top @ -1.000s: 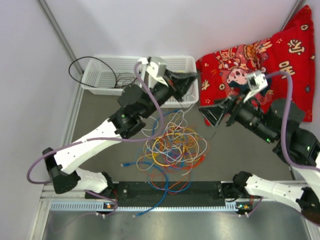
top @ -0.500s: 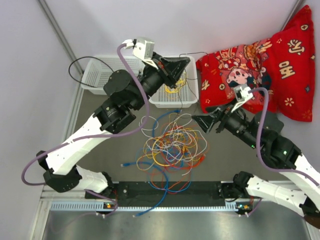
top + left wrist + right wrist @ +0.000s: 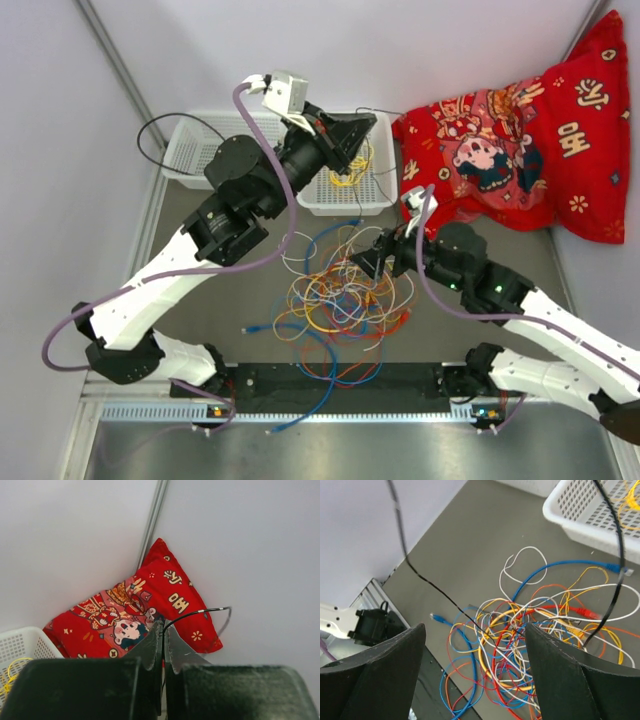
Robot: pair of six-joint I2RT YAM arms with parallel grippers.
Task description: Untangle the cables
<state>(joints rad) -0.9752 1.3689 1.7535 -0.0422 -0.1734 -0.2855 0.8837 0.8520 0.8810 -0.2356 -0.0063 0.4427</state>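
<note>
A tangle of cables [image 3: 340, 300] in yellow, orange, blue, white and red lies on the grey table, also seen in the right wrist view [image 3: 540, 645]. My left gripper [image 3: 362, 135] hangs above the right white basket [image 3: 325, 200], shut on a thin black cable [image 3: 200, 612] that comes out at the tips of my left gripper [image 3: 163, 629]. That black cable [image 3: 440, 594] trails down into the tangle. My right gripper [image 3: 372, 265] hovers over the pile's right side. In its wrist view my right gripper [image 3: 475, 626] is open, a thin black cable between its fingers [image 3: 380, 680].
A yellow cable [image 3: 350, 170] lies coiled in the right basket. The left white basket [image 3: 195, 160] holds a black cable loop [image 3: 165, 135]. A red patterned cushion [image 3: 510, 140] fills the back right corner. A blue plug end [image 3: 437, 616] lies at the pile's edge.
My right arm has swung left and down from over the cushion to above the tangle. My left gripper has risen a little higher above the right basket, drawing the black cable up.
</note>
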